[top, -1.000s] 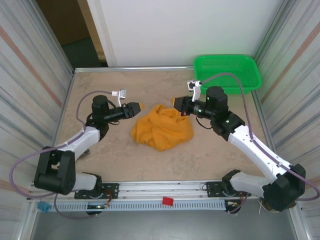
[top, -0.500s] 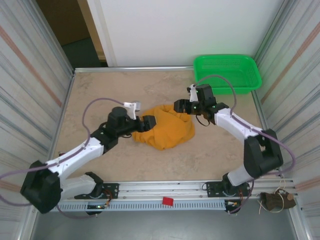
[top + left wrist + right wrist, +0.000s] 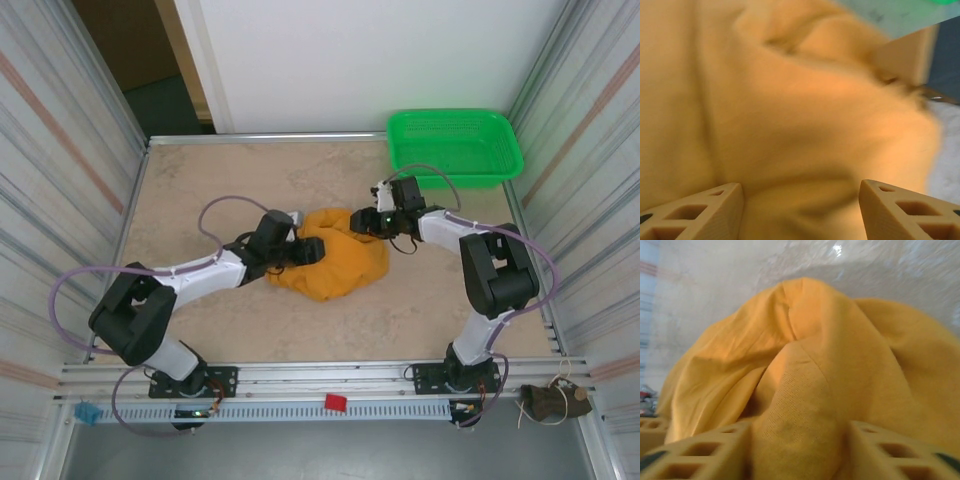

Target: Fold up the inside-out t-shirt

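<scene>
Left gripper, jaws apart, is now pressing into the bunched inside-out t-shirt lying mid-table, having reached in. Right gripper is closing on a ridge of cloth, probably preparing to spread it.

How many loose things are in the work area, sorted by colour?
Orange: 1, the t-shirt
Green: 1, the basket
Total: 2
</scene>
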Robot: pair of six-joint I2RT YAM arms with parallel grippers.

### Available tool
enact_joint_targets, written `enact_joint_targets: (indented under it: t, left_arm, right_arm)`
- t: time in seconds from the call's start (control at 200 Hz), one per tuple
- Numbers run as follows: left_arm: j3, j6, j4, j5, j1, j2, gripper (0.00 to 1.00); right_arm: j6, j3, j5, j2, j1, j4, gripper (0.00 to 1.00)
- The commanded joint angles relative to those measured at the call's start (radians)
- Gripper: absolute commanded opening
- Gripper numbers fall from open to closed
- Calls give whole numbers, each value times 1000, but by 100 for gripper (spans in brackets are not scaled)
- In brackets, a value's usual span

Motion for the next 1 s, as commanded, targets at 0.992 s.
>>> enact_joint_targets:
  t: [0.992]
  left_arm:
    - [41,23,-15,9,-11,-366,75]
  right_arm:
    - [173,17,6,-522,147,66,0]
